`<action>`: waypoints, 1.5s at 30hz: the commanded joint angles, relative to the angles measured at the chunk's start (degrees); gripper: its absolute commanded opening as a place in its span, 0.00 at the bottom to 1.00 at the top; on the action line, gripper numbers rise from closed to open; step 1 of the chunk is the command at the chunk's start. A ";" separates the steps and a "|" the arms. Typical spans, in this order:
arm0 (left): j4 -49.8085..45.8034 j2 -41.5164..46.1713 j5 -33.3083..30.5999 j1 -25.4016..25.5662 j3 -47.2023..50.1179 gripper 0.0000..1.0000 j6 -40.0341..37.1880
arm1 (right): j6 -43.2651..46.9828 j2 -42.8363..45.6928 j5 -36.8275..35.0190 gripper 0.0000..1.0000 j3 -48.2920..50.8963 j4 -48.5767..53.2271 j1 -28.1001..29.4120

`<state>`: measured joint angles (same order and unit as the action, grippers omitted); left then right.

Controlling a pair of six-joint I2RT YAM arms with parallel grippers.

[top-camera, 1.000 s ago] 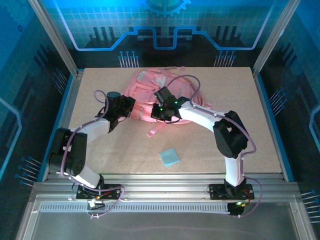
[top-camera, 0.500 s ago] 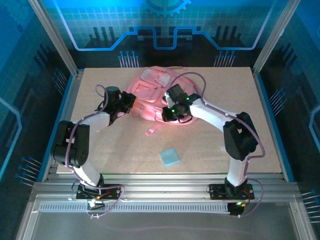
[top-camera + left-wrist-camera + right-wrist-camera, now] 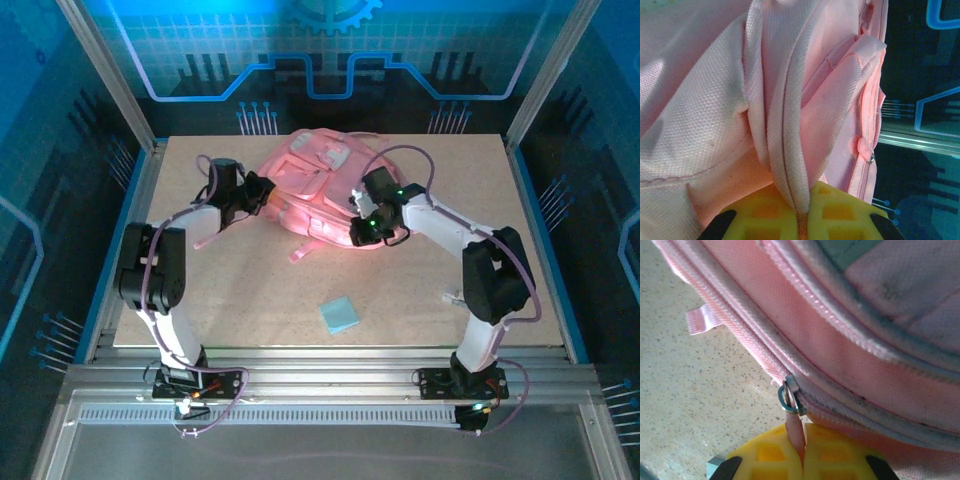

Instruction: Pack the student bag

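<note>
Looking down from the top view, we see the student bag (image 3: 320, 185) at upper centre of the table (image 3: 500, 270), the left gripper (image 3: 262, 192) at its left edge and the right gripper (image 3: 362, 228) at its lower right. In the left wrist view, at bottom centre, the fingers (image 3: 840, 215) are clamped on a bag seam (image 3: 790, 165). In the right wrist view, the fingers (image 3: 765, 455) pinch the zipper pull (image 3: 795, 432).

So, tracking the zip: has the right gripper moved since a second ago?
Yes: the right gripper moved right, from beyond the blue square's left edge to beyond its right side.
</note>
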<state>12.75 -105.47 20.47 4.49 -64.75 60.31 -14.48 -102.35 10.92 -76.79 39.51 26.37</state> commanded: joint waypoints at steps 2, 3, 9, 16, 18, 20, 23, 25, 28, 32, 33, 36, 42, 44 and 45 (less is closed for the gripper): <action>0.35 -5.04 -5.70 -6.67 -11.12 0.00 -5.13 | -2.03 1.77 0.93 0.00 3.27 12.59 -2.03; -0.35 -6.46 -4.30 -6.79 -13.13 0.01 -4.69 | -2.97 1.28 3.25 0.00 2.94 10.69 -1.26; -4.02 -5.21 -0.63 -6.51 -13.57 0.61 -2.99 | -9.88 -5.43 12.63 0.00 -5.86 -0.35 3.75; 0.67 7.13 0.98 -4.35 3.18 0.68 3.75 | -15.36 -15.54 19.24 0.00 -23.15 -3.41 7.62; 3.25 10.14 0.30 -2.23 8.15 0.69 6.59 | -16.73 -16.71 21.30 0.00 -26.18 -4.01 8.31; 6.13 12.35 -1.30 0.24 12.03 0.69 9.18 | -17.82 -16.97 23.11 0.00 -27.95 -4.58 8.78; 9.13 13.49 -3.34 3.39 14.14 0.69 12.03 | -18.64 -15.63 25.18 0.00 -28.14 -4.61 9.35; 9.48 12.33 -3.77 5.04 12.72 0.70 12.33 | -18.65 -13.66 25.51 0.00 -26.41 -4.99 9.88; 9.42 8.97 -2.99 6.68 9.46 0.69 11.96 | -19.00 -11.22 26.08 0.00 -23.35 -5.97 10.73; 11.55 4.00 -3.07 8.25 7.24 0.56 11.67 | -19.91 -8.42 25.56 0.00 -18.50 -6.71 11.70; 11.99 3.05 -3.15 8.63 6.82 0.50 11.28 | -20.14 -7.63 25.44 0.00 -16.83 -7.22 11.77; 12.06 0.28 -1.82 9.46 6.02 0.35 11.00 | -19.74 -5.54 23.84 0.00 -13.07 -6.64 11.68; 14.12 -0.68 -0.03 9.67 8.00 0.00 10.22 | -16.43 -4.10 21.46 0.00 -10.17 -1.37 10.60; 13.35 0.41 -0.21 9.08 8.41 0.00 9.14 | -13.03 -4.09 18.35 0.00 -10.13 3.69 10.00; 12.63 1.03 -0.08 8.60 8.37 0.00 8.44 | -11.02 -4.19 16.46 0.00 -9.96 6.64 9.49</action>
<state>22.85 -104.64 22.85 14.17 -56.49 71.46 -31.86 -110.63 23.59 -87.31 34.33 34.89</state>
